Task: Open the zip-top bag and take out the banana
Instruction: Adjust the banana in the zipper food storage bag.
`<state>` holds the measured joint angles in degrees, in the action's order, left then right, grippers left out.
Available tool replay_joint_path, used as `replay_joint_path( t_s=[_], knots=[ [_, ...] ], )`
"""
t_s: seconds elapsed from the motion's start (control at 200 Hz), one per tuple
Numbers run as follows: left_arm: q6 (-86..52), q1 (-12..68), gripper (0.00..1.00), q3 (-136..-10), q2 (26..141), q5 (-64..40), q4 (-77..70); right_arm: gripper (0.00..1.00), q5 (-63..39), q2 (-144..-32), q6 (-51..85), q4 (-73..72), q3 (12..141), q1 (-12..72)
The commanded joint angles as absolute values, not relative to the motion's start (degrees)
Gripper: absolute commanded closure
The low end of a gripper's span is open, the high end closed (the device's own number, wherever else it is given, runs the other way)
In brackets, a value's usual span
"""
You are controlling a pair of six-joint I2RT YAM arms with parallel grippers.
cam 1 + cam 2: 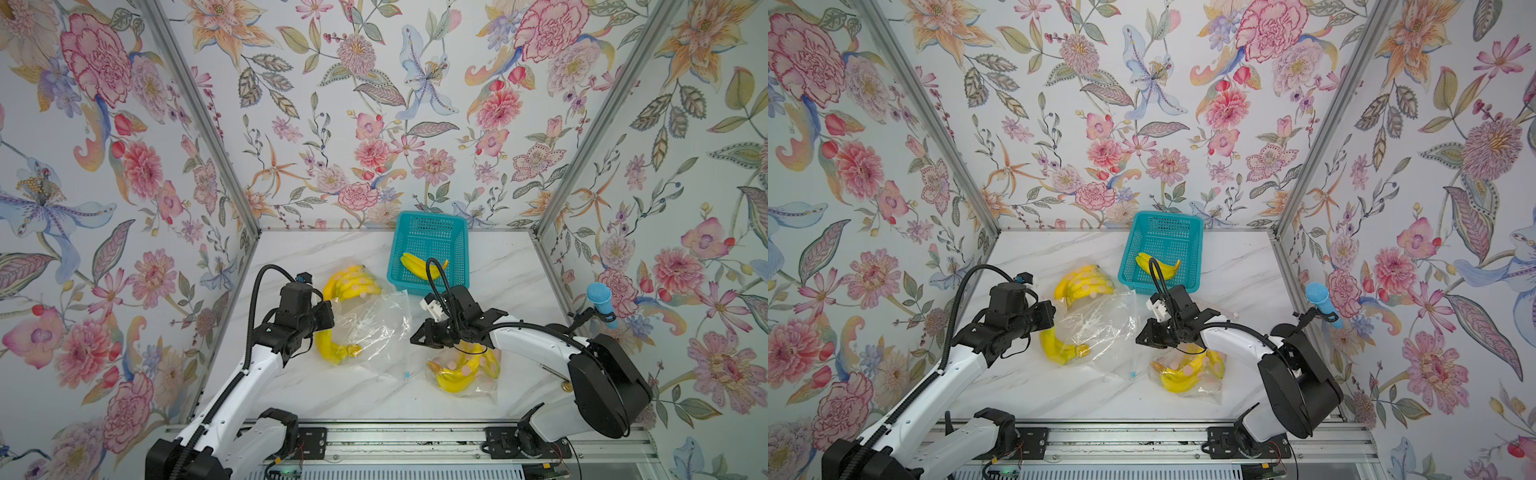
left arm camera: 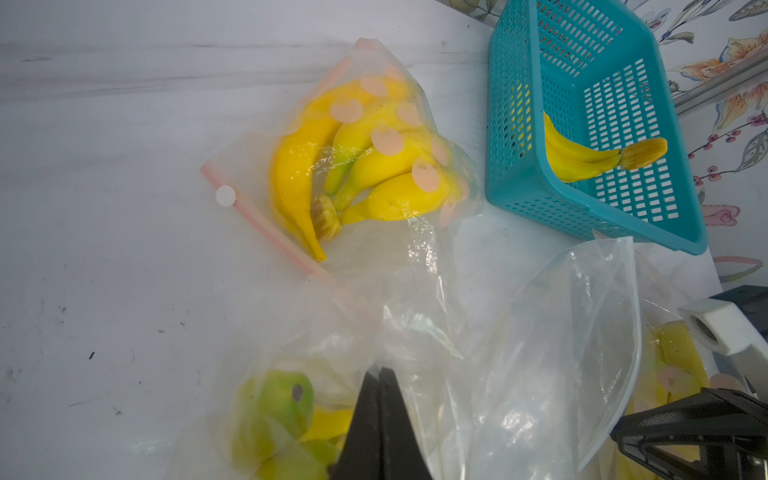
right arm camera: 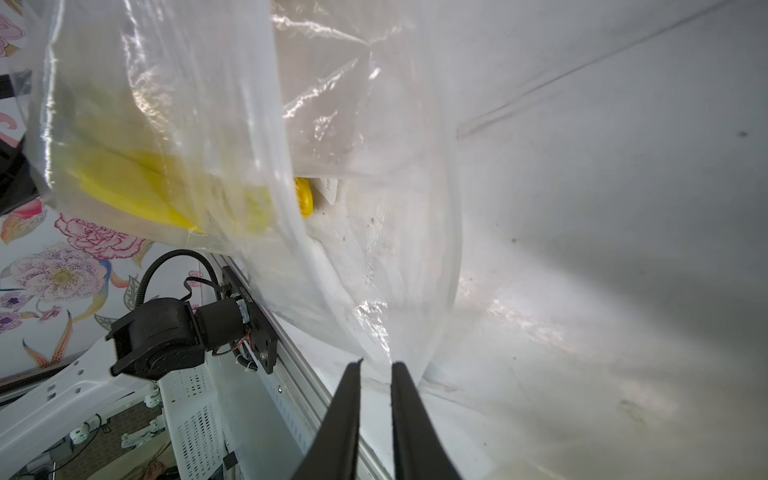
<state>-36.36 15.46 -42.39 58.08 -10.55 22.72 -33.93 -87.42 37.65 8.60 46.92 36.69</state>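
Note:
A clear zip-top bag (image 1: 370,328) lies mid-table with a yellow banana (image 1: 330,349) inside, near its left end. My left gripper (image 1: 334,320) is shut, pinching the bag's film just above the banana (image 2: 274,411); its jaws meet in the left wrist view (image 2: 380,370). My right gripper (image 1: 413,338) is at the bag's right edge. In the right wrist view its fingers (image 3: 376,365) are closed to a slim gap, and the bag's rim (image 3: 415,324) runs down between the tips. The banana (image 3: 137,187) shows through the raised film. The bag's blue slider (image 1: 406,375) hangs at the front.
A teal basket (image 1: 432,232) at the back holds a loose banana bunch (image 1: 419,266). Two more bagged bunches with pink dots lie nearby, one behind the left gripper (image 1: 353,282) and one under the right arm (image 1: 461,370). A blue microphone (image 1: 600,303) stands at the right wall.

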Motion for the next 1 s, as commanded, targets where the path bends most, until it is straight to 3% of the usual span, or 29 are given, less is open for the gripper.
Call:
replay_joint_path(
  t_s=[0.0, 0.265, 0.52, 0.796, 0.996],
  knots=[
    [-34.77, 14.8, 1.0, -40.36, 58.84, -11.6, 25.6, 0.83, -35.62, -90.67, 39.78, 2.7, 48.6, 36.74],
    [-34.54, 14.06, 1.0, -39.65, 58.99, -11.95, 25.49, 0.83, -37.38, -93.58, 40.43, -1.21, 48.7, 39.07],
    [-34.38, 13.68, 1.0, -40.42, 59.83, -12.22, 25.47, 0.84, -26.13, -87.63, 36.93, 11.16, 47.61, 33.13],
    [-34.02, 13.74, 1.0, -40.79, 60.32, -12.22, 25.81, 0.96, -30.19, -87.99, 36.37, 7.06, 47.34, 32.64],
    [-33.84, 13.67, 1.0, -40.38, 59.86, -12.26, 26.17, 0.98, -31.88, -92.07, 37.52, 3.47, 50.56, 36.04]
  ],
)
